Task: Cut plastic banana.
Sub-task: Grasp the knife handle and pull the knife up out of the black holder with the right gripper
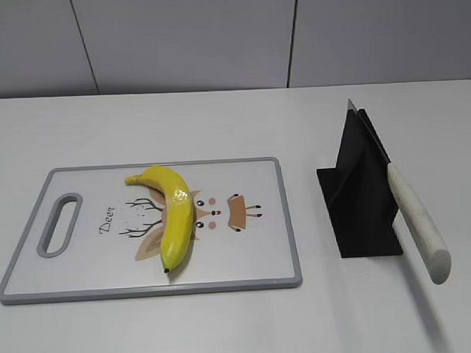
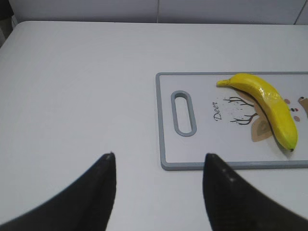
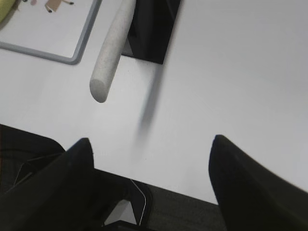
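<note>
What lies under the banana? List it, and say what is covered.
The plastic banana lies on the cutting board, across its printed deer drawing. Antlers, an ear and the face show beside it; the part of the drawing beneath the banana is hidden.

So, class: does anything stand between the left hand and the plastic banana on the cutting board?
Nothing visible does. The left hand hovers open over bare table; ahead lie only the cutting board edge and handle slot, then the plastic banana.

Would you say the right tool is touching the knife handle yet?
Apart: the right wrist view shows bare table between the open right tool and the knife handle.
</note>
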Tool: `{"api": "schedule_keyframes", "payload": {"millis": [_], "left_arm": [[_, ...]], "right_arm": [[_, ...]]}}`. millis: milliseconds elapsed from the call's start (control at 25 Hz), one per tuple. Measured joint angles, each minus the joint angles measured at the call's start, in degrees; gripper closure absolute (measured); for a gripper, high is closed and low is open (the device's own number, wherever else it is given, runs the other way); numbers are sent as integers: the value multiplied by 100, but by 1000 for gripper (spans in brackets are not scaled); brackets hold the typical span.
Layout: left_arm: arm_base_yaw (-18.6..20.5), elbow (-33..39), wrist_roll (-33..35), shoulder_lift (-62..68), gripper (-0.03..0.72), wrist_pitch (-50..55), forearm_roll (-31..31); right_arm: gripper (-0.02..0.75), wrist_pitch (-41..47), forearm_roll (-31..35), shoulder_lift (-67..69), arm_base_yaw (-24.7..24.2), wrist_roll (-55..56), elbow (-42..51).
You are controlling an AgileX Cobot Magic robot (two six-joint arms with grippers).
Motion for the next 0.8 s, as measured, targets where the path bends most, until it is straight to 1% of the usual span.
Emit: {"api": "schedule_keyframes", "payload": {"millis": [120,240,400,520,680,800], "left_arm": [[0,0,0,0,128,0,0],[0,0,0,0,137,0,0],[0,0,0,0,144,0,0],[0,0,0,0,148,0,0],[0,0,0,0,153,0,0],[0,0,0,0,153,0,0]], "right_arm": [[185,75,-54,496,95,41,-171],[186,75,-114,844,502,342,-198],[186,75,-262,1252,951,1166,-198],[186,88,-166,1584,1035,1460,-205],[188,100,299,2168,1035,1541,-322],[188,100,386,2646,1040,1566,-533]]}}
